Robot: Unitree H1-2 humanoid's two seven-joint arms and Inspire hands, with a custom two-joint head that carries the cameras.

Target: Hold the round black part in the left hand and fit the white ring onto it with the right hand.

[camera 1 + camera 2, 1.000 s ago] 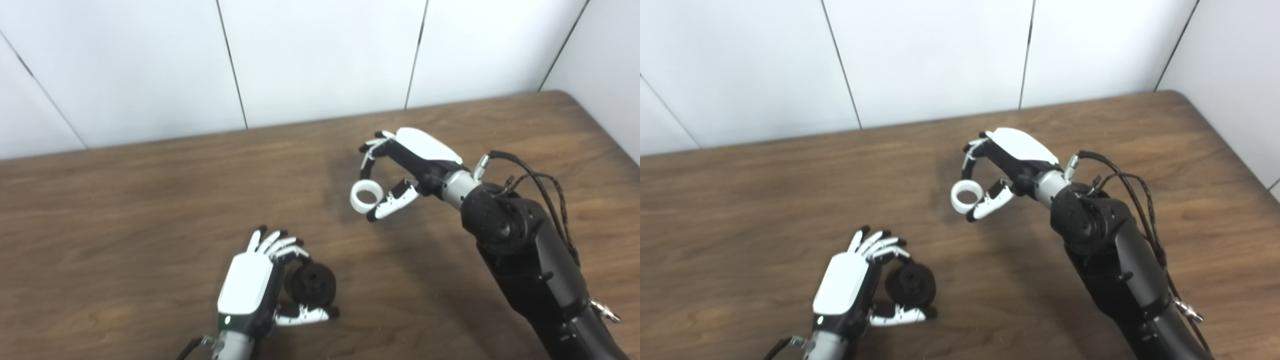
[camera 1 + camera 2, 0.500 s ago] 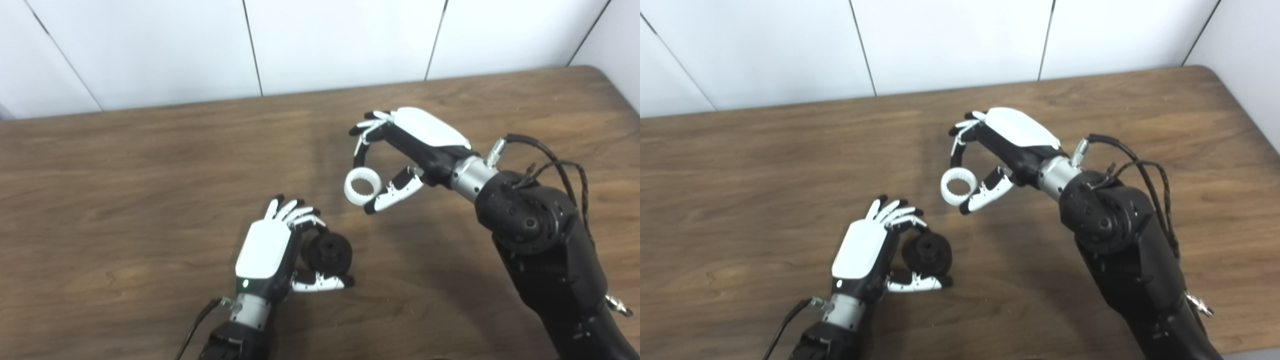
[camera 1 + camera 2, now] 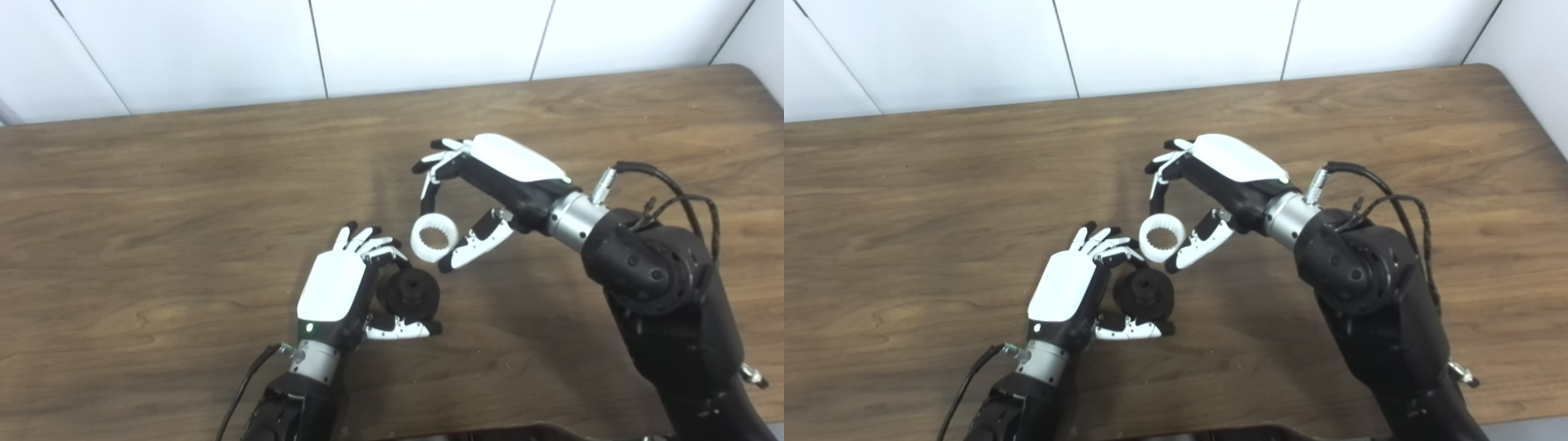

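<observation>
My left hand [image 3: 343, 288] is shut on the round black part [image 3: 409, 294], holding it between fingers and thumb just above the wooden table, its hub facing up and right. My right hand [image 3: 490, 184] is shut on the white ring [image 3: 434, 237], pinched between fingertips and thumb. The ring has a toothed inner edge. It hangs just above and to the right of the black part, a small gap apart. The same shows in the right eye view: black part [image 3: 1145, 295], ring [image 3: 1162, 237].
The wooden table [image 3: 153, 202] runs to a white panelled wall [image 3: 398, 43] at the back. Its right corner [image 3: 744, 70] is rounded. A black cable [image 3: 674, 190] loops off my right wrist. A thin cable [image 3: 242, 392] trails from my left wrist.
My right hand has carried the white ring down and left, close to the black part. My left hand has kept the black part about where it was. The camera has tilted down.
</observation>
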